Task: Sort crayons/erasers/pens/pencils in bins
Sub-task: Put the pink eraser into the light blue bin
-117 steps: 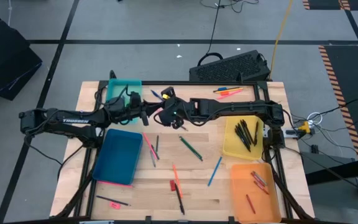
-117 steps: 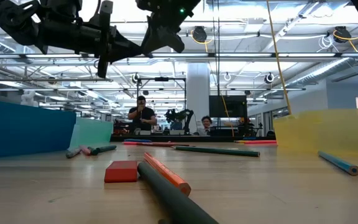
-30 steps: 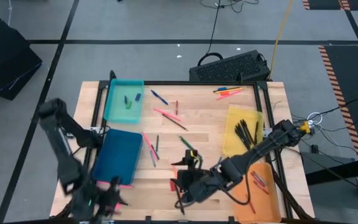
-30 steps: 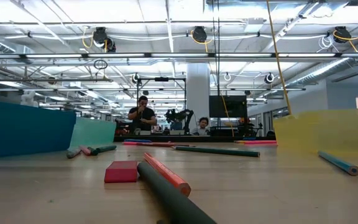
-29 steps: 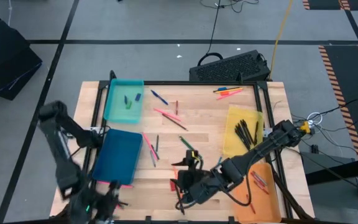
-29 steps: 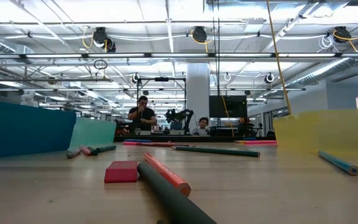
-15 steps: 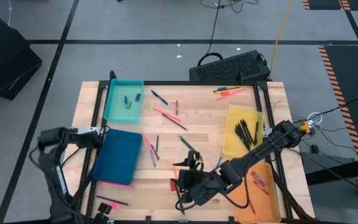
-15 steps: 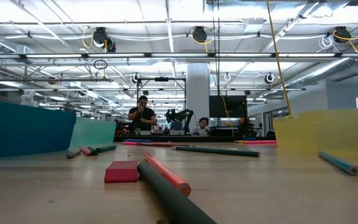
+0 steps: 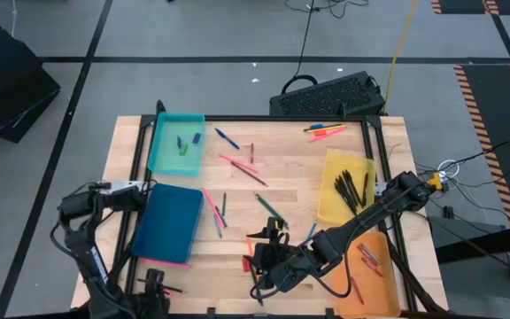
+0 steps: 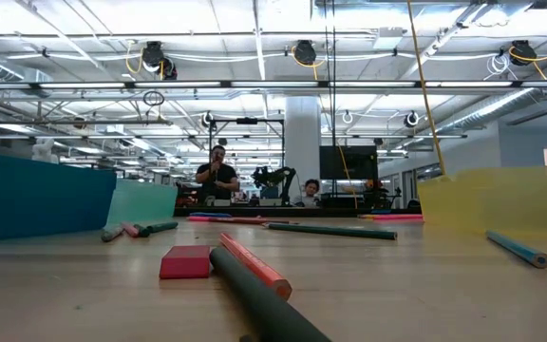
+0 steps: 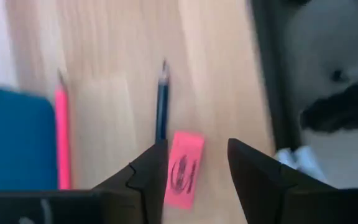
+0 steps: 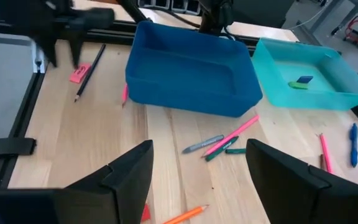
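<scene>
A pink eraser (image 11: 184, 169) lies flat on the wood at the table's near left corner, beside a dark pencil (image 11: 161, 106). My left gripper (image 11: 194, 149) hangs open above the eraser, one finger on either side, touching nothing; in the high view it (image 9: 155, 282) is near the front edge. My right gripper (image 9: 257, 252) is open high over the near middle, above a red eraser (image 10: 186, 261), an orange pencil (image 10: 254, 265) and a dark pen (image 10: 264, 304). The four bins are teal (image 9: 156, 151), dark blue (image 9: 168, 221), yellow (image 9: 328, 190) and orange (image 9: 336, 275).
Loose pens and pencils lie across the middle of the table (image 9: 237, 164), and a pink pencil (image 11: 61, 143) lies along the blue bin's near wall. The teal bin holds a green crayon and a blue eraser (image 12: 302, 80). Black pens fill the yellow bin. A black case sits beyond the far edge.
My left arm has folded, its elbow swinging toward the table's near edge, while its gripper has come down to the near left corner over the pink eraser. My right gripper has moved toward the near side, over the red eraser.
</scene>
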Available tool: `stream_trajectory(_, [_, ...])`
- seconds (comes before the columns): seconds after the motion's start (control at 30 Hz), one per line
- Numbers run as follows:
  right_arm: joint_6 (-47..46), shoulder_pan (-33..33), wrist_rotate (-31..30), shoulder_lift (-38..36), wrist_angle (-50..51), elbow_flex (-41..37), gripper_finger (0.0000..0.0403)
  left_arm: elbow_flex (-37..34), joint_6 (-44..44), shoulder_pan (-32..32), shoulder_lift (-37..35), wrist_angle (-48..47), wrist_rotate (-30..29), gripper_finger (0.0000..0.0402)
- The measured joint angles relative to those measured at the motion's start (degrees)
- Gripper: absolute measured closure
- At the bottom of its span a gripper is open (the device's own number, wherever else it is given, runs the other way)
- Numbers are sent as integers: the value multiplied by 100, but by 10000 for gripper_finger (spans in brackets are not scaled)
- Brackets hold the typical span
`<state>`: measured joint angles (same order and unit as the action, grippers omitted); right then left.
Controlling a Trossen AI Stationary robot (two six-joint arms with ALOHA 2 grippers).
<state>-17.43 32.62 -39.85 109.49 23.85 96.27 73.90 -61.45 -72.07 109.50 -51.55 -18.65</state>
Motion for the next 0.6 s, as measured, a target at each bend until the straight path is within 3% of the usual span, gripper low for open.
stream_trajectory(0.2, [-5, 0, 115, -2, 1, 0, 154, -648, 78, 122, -23, 662, 438, 234])
stream_trajectory(0.6, [-68, 0, 262, -4, -8, 0, 154, -752, 629, 448, -23, 920, 1314, 236])
